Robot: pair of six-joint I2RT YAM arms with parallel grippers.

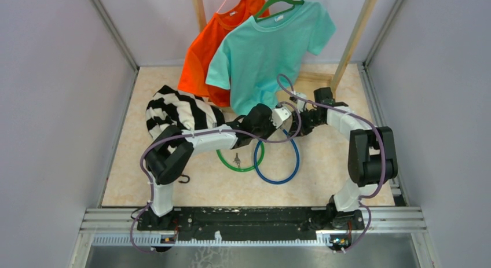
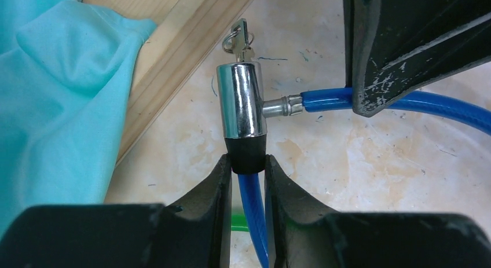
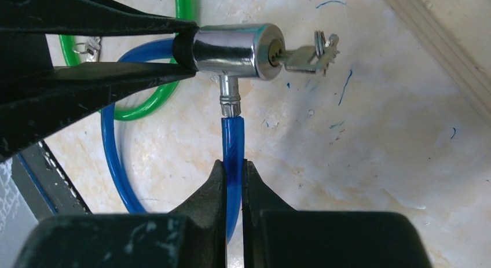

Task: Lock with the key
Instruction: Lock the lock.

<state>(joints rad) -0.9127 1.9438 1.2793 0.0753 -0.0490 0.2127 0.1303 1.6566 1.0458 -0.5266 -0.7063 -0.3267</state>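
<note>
A blue cable lock [image 1: 278,166] lies looped on the table. Its chrome lock cylinder [image 2: 240,100] [image 3: 237,51] has a silver key [image 2: 240,36] [image 3: 307,55] in the keyhole, and the cable's metal end pin [image 2: 282,106] [image 3: 229,97] is pushed into its side. My left gripper [image 2: 248,164] [image 1: 282,115] is shut on the black collar at the cylinder's base. My right gripper [image 3: 233,166] [image 1: 305,118] is shut on the blue cable just behind the pin.
A green cable lock [image 1: 240,161] with its key lies beside the blue loop. A teal shirt [image 1: 266,48] and an orange shirt [image 1: 202,54] hang on a wooden rack [image 1: 350,42] at the back. A striped garment [image 1: 179,112] lies at left.
</note>
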